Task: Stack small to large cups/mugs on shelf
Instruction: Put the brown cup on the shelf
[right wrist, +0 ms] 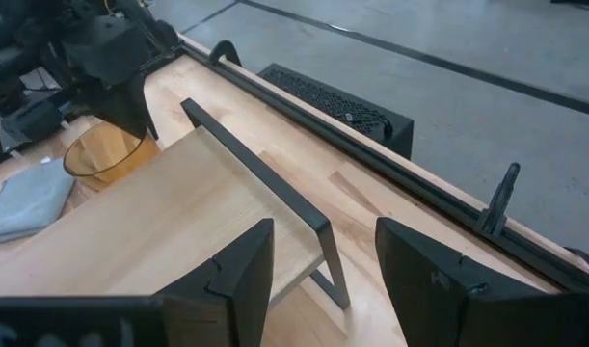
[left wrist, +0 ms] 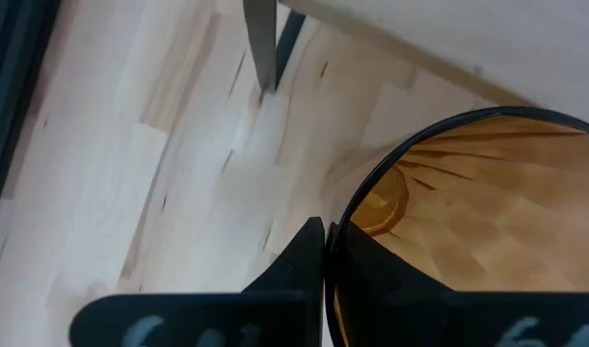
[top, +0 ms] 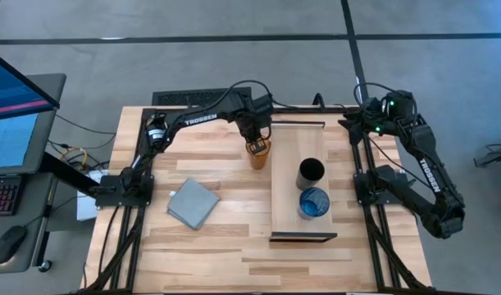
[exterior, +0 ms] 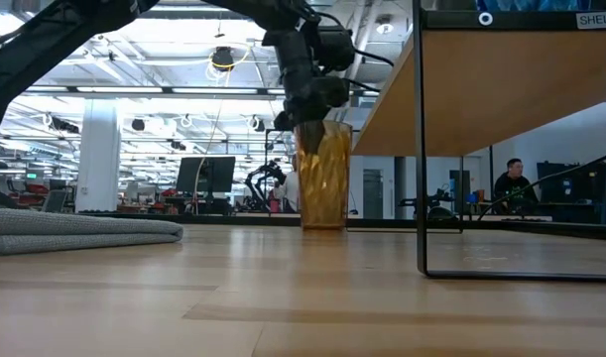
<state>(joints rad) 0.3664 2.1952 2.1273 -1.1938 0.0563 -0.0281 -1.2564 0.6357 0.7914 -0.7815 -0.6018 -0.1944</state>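
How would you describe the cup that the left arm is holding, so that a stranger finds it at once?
Find the long light-wood shelf on the table. Beside its left edge, on the tabletop, stands the amber tumbler, its rim pinched by the left gripper. Unlike the black cup and blue cup, it is off the shelf.

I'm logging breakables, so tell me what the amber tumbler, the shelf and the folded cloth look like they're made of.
The amber tumbler looks like translucent glass or hard plastic, glossy and faceted: light shows through its walls. I cannot tell which. The shelf is a pale matte wood board on thin dark metal end brackets. The folded cloth looks like soft grey-blue fabric, lying in limp layers.
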